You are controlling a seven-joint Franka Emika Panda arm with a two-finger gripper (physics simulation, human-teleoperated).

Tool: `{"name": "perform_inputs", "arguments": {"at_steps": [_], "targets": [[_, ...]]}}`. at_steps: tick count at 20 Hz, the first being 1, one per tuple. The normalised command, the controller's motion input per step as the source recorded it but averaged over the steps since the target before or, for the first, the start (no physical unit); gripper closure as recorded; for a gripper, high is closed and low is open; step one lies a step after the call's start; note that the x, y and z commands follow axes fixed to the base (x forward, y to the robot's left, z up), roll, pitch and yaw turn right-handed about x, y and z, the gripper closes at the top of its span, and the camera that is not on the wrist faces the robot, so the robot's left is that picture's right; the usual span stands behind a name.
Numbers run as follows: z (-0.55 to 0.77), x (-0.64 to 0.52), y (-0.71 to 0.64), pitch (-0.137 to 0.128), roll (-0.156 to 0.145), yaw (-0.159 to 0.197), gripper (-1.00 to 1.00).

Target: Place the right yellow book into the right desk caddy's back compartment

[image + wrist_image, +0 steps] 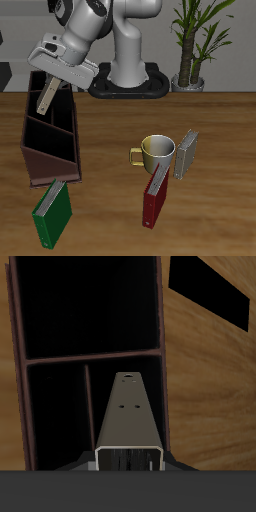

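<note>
Nearest the table's front edge lie the green book [52, 214] and the red book [156, 200], both upright on the wooden table [210, 150], neither of them part of the job. Just behind the red book stands a yellow mug [157, 152], its inside apparently empty, with a second slim book [187, 153] leaning beside it.

Farther back, the right desk caddy [50, 140] stretches away from the green book toward the robot's base. In the wrist view its dark bays show nothing lying inside them, though their depths are too black to be sure.

At the far end, the gripper [52, 82] hangs over the caddy with the right yellow book [128, 421] clamped between its fingers, the book hanging edge-down and tilted. In the exterior view its lower end seems to reach the caddy's rim at the left middle bay, but whether it has entered cannot be told.

By this showing, the pickup is done. What remains is to carry the book to the back compartment, lower it in, clear of the divider wall [95, 354], and release it.
</note>
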Motion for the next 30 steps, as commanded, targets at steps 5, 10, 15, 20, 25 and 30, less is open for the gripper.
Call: {"name": "perform_inputs", "arguments": {"at_steps": [5, 10, 15, 20, 25, 30], "targets": [[-0.09, 0.05, -0.03, 0.013, -0.009, -0.005, 1.00], [-0.12, 0.10, -0.05, 0.034, -0.010, -0.014, 1.00], [-0.13, 0.08, -0.03, 0.025, -0.004, -0.005, 1.00], [-0.10, 0.11, -0.05, 0.024, -0.006, -0.011, 1.00], [-0.09, 0.07, -0.01, 0.019, -0.004, -0.004, 1.00], [-0.11, 0.05, 0.02, 0.023, 0.005, -0.004, 1.00]]}}
